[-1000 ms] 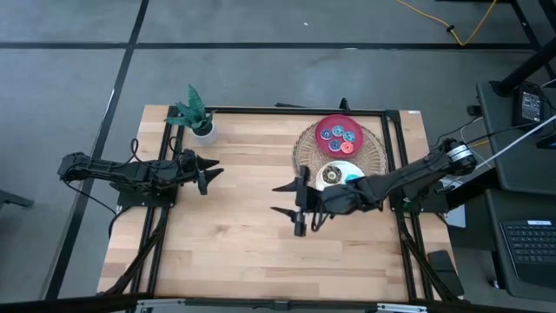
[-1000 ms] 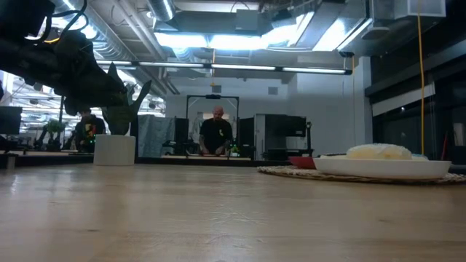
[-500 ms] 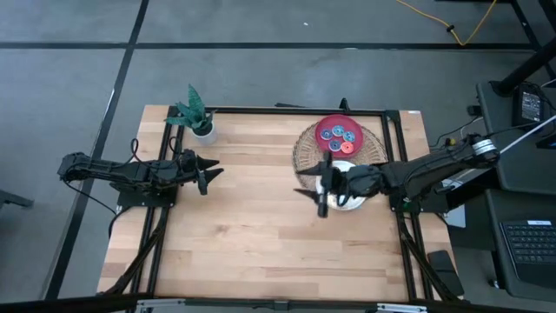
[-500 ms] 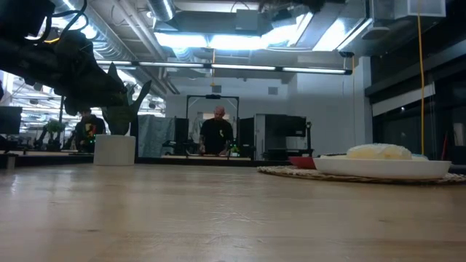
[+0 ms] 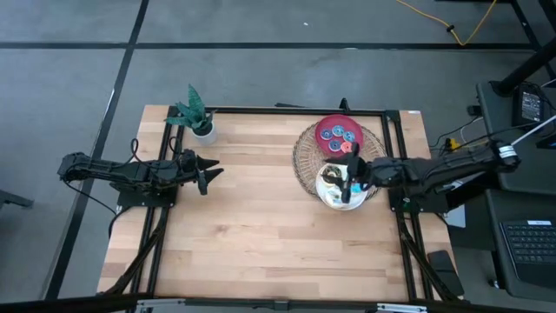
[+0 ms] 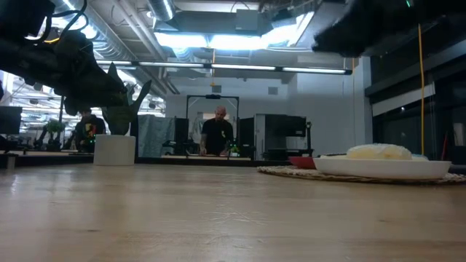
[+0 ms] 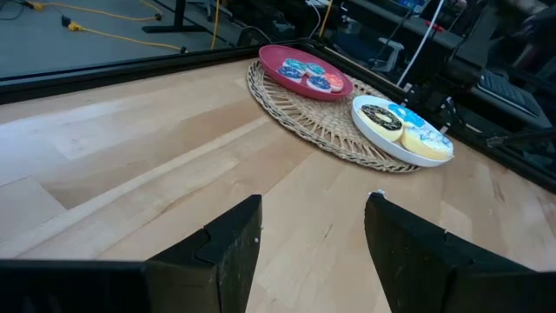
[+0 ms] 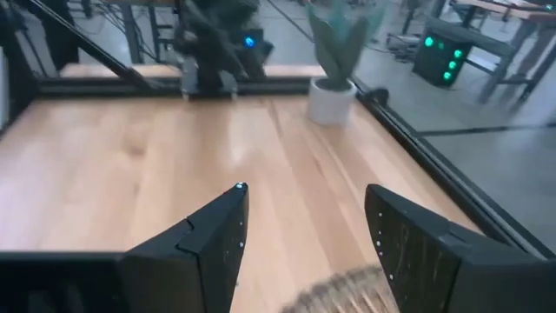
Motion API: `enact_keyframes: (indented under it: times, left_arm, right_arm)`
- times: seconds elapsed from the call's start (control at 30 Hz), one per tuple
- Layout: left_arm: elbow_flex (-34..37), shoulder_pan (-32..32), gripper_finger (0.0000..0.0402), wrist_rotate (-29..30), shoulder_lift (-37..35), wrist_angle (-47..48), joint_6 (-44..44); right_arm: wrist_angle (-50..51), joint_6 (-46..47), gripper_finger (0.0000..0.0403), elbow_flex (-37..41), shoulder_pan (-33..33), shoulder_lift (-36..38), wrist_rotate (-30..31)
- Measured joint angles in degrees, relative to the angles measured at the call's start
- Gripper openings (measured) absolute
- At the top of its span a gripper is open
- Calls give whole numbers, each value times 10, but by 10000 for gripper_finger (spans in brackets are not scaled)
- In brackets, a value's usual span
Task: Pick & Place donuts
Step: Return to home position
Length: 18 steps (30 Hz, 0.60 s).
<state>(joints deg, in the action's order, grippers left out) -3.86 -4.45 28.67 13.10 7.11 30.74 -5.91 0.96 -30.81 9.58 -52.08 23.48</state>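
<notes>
Fingers on the right gripper gape wide and empty above the white plate with its larger donuts, small donuts sit on the red plate, and the left gripper hangs splayed, empty, at the left of the tabletop.

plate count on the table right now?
2, both on the woven mat: the red plate nearer the edge of the table, the white plate beside it, partly under the right pincer in the high view. No other plate shows.
</notes>
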Motion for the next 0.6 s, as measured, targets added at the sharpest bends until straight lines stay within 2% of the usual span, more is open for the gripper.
enact_keyframes:
  times: [0.3, 0.6]
  left_arm:
    - [0, 0, 196, 0, 0, 0, 0]
    - [0, 0, 196, 0, 0, 0, 0]
  right_arm:
    - [3, 0, 232, 142, -15, 92, -1]
    - [-4, 3, 232, 215, -38, 171, 0]
